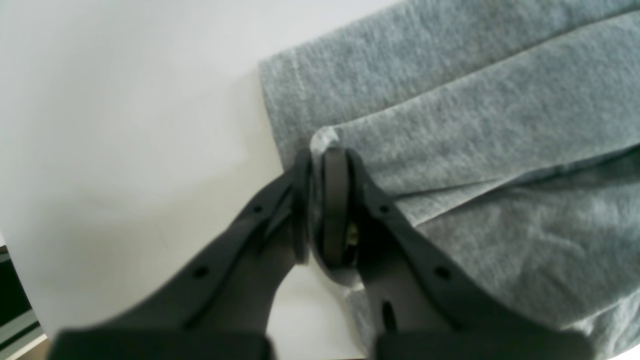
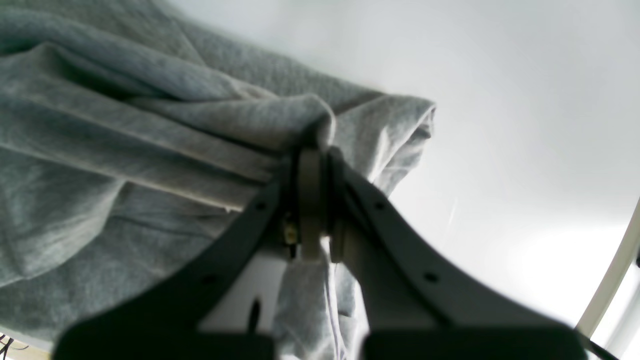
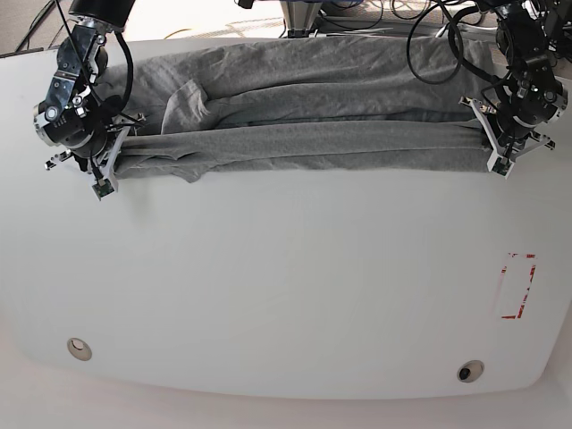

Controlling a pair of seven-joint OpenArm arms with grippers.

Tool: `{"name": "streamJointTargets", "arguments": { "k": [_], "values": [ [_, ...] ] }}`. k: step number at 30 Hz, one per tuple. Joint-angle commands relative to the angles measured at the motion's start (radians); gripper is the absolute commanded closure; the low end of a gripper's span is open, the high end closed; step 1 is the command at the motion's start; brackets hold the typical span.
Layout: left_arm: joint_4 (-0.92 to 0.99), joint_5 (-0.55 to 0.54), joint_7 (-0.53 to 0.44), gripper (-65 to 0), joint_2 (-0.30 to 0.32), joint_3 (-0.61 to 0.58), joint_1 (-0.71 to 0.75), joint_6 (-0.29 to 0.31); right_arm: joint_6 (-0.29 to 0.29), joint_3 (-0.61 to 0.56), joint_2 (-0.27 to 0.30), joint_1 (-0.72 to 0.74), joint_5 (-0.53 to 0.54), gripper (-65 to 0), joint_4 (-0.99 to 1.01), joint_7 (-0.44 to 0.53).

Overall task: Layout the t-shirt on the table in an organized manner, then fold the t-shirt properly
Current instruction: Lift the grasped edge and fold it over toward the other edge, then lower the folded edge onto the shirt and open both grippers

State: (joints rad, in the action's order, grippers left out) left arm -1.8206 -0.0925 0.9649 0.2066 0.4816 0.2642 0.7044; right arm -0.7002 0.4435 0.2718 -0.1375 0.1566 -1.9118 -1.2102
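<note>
Can see thin black wires [image 3: 357, 29] bunched beyond the tabletop's edge at the top of the base view, near a dark post [image 3: 301, 16] about midway along. In the left wrist view, shows a black patch [image 1: 11, 295], a pale strip [image 1: 17, 327] and a brown patch [image 1: 39, 351] past the edge; in the right, a greyish strip [image 2: 607, 282] running diagonally beyond the tabletop. Too little visible to identify these.
</note>
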Motion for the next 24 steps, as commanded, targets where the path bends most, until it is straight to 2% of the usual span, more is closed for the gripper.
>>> {"name": "streamJointTargets", "arguments": {
  "k": [1,2,3,5,7,8,11,13,15,19,24],
  "values": [
    [-0.018,0.006,-0.008,-1.8,0.015,0.004,0.002,-0.006,0.002,0.007,0.017,0.005,-0.015,-7.1,-0.018,0.002],
    [-0.018,0.006,-0.008,-2.9,0.017,0.004,0.004,-0.006,0.002,0.007,0.017,0.002,-0.016,-9.4,-0.018,0.002],
    [-0.018,0.006,-0.007,-6.2,0.017,0.004,0.007,-0.006,0.002,0.007,0.017,-0.004,-0.016,-15.1,-0.018,0.002],
    [-0.018,0.007,0.004,-15.3,0.024,0.002,0.008,-0.006,0.002,0.01,0.017,-0.012,-0.016,-25.0,-0.021,0.002],
    [-0.018,0.007,0.025,-25.8,0.035,0.001,0.008,-0.006,0.002,0.028,0.017,-0.012,-0.016,-32.8,-0.021,0.002],
    [-0.017,0.007,0.039,-34.4,0.038,0.001,0.005,-0.006,0.002,0.042,0.017,-0.012,-0.016,-37.6,-0.021,0.002],
    [-0.017,0.007,0.047,-51.7,0.038,0.001,0.004,-0.006,0.002,0.079,0.017,-0.011,-0.012,-45.2,-0.021,0.002],
    [-0.017,0.007,0.047,-59.3,0.041,0.001,0.004,-0.006,0.002,0.1,0.017,-0.006,-0.012,-47.7,-0.021,0.002],
    [-0.017,0.01,0.047,-61.0,0.043,0.001,0.002,-0.006,0.002,0.13,0.017,-0.004,-0.012,-48.2,-0.022,0.002],
    [-0.018,0.006,0.047,-56.5,0.058,0.002,0.002,-0.006,0.002,0.159,0.017,-0.003,-0.01,-48.2,-0.055,0.002],
    [-0.034,0.004,0.042,-55.6,0.07,0.007,0.002,-0.006,0.002,0.159,0.016,-0.011,-0.01,-48.2,-0.104,0.002]
  ]
}}
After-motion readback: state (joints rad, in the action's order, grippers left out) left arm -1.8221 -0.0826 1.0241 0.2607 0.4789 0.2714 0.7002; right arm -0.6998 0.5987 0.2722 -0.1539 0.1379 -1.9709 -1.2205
